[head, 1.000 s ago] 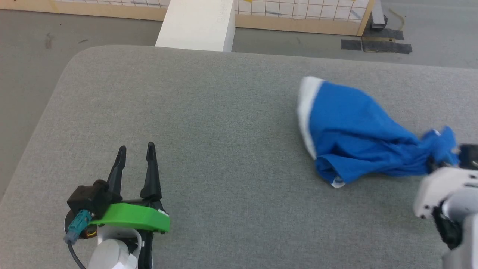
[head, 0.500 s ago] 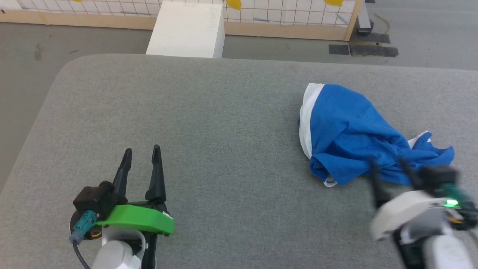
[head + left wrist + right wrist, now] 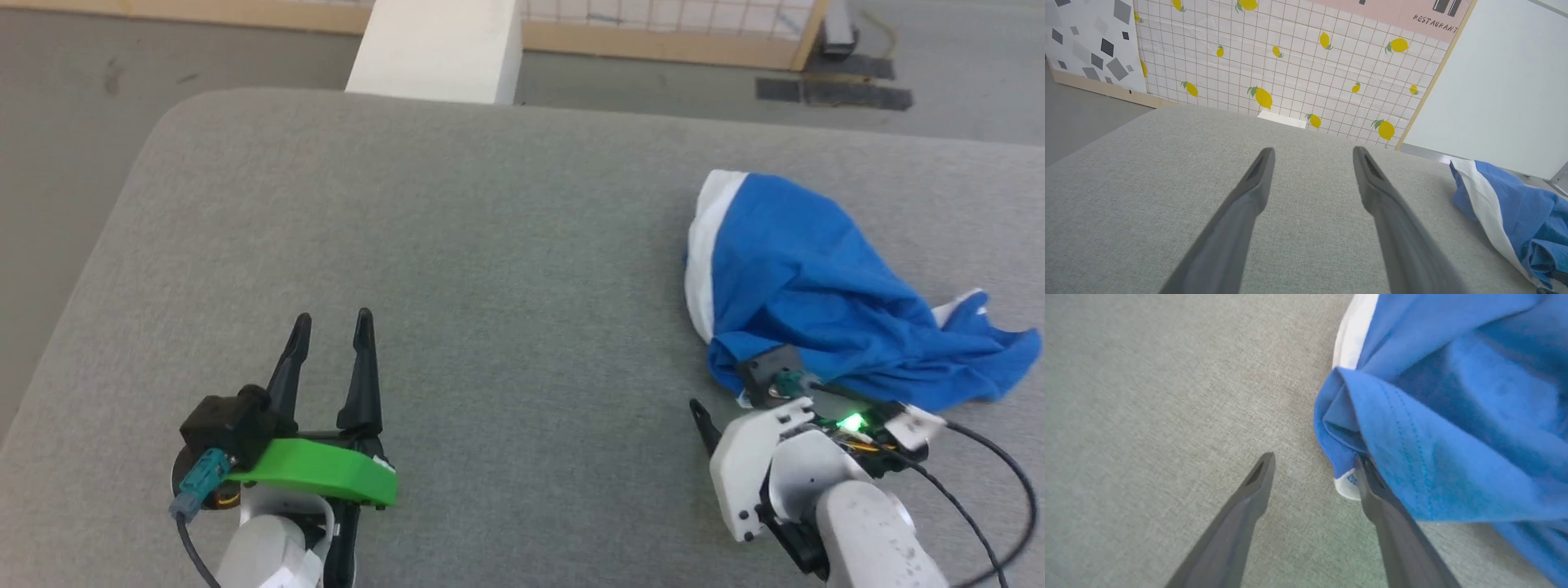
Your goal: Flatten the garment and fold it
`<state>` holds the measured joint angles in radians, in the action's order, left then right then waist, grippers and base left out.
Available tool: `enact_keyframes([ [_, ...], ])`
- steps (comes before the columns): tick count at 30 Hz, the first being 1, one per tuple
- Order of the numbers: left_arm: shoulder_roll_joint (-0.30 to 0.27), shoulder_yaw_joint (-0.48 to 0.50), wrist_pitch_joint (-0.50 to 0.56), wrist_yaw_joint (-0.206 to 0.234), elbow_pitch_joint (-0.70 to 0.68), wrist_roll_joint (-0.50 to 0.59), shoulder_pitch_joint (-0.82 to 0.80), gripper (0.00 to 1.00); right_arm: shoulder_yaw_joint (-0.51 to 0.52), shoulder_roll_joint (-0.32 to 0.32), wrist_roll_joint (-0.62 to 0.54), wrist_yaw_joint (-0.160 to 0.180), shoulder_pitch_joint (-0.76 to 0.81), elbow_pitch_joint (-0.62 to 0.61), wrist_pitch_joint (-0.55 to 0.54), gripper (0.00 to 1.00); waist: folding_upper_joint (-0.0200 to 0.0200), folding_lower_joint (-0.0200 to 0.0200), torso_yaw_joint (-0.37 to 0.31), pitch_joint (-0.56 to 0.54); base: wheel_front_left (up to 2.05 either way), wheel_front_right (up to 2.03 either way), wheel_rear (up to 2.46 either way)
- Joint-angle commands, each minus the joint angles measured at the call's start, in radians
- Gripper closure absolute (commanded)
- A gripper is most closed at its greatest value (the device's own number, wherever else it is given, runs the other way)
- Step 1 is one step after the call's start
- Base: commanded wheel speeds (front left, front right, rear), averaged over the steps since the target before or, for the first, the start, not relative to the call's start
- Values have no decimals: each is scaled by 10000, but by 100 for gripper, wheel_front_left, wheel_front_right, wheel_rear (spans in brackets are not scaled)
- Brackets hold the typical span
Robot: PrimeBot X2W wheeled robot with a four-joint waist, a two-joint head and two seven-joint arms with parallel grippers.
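We start at the left of the soft grey cloth-covered desk [image 3: 490,245]. Our left gripper [image 3: 334,315], with two long dark fingers and a green part behind them, sits high over the desk's near left part. Its fingers are spread wide and nothing is between them.

Next comes our right gripper [image 3: 1315,457], over the desk's near right part. Its fingers are wide apart too, and it holds nothing. One finger is above the near fold of the cloth, right by a small white label [image 3: 1349,486].

Last come the bright blue soft shorts [image 3: 800,278]. They lie in a crumpled heap on the desk's right part, not flat yet. Their long way runs on a slant. It goes from a white band [image 3: 704,245] toward the desk's far side, down to a bunched end by the desk's right edge.

The shorts lie just ahead and to the right of our right gripper. Our left gripper is well apart from them, across the desk. So we think the right arm should take hold first, at that near fold.
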<state>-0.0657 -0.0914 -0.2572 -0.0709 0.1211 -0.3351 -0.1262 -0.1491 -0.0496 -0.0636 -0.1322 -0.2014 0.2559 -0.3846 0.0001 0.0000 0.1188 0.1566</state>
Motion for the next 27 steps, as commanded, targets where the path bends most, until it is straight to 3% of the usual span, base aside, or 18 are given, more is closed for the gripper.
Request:
enact_keyframes([
  [1, 42, -25, -45, -65, 35, -33, -219, 0, 58, -6, -197, 15, -259, 339, -267, 0, -1, 0, 298, 285, 0, 0, 0],
  [3, 56, -30, -45, -75, 59, -60, -255, 0, 178, -6, -281, 15, -438, 775, -577, 0, -1, 0, 401, 368, 0, 0, 0],
  [4, 62, -30, -45, -77, 67, -69, -263, 0, 253, -6, -273, 15, -496, 946, -711, 11, -1, 0, 432, 396, 0, 0, 0],
  [5, 69, -26, -45, -78, 73, -79, -273, 0, 331, -6, -238, 15, -559, 1131, -853, 61, -1, 0, 457, 425, 0, 0, 0],
  [6, 74, -18, -45, -78, 77, -86, -279, 0, 370, -6, -200, 15, -604, 1236, -909, 76, -1, 0, 469, 442, 0, 0, 0],
  [7, 81, -8, -45, -76, 79, -92, -284, 0, 425, -6, -106, 15, -659, 1310, -878, 100, -1, 0, 470, 462, 0, 0, 0],
  [12, 100, 61, -45, -66, 131, -104, -280, 0, 623, -6, 1027, 15, -536, 1096, -520, 100, -1, 0, 283, 370, 0, 0, 0],
  [15, 105, 85, -45, -77, 196, -67, -229, 0, 892, -6, 2563, 15, 123, 154, -441, 100, -1, 0, 72, 144, 0, 0, 0],
  [18, 103, 125, -45, -83, 218, -37, -139, 0, 1463, -6, 3086, 15, 1080, -1192, -569, 100, -1, 0, -231, -30, 0, 0, 0],
  [23, 38, 135, -45, -100, 236, 11, -55, 0, 3490, -6, 2994, 15, 2585, -3170, -1118, 100, -1, 0, -822, -177, 0, 0, 0],
  [27, -3, 133, -45, -101, 203, 23, -116, 0, 5838, -6, 2563, 15, 2708, -3389, -871, 100, -1, 0, -1170, -156, 0, 0, 0],
])
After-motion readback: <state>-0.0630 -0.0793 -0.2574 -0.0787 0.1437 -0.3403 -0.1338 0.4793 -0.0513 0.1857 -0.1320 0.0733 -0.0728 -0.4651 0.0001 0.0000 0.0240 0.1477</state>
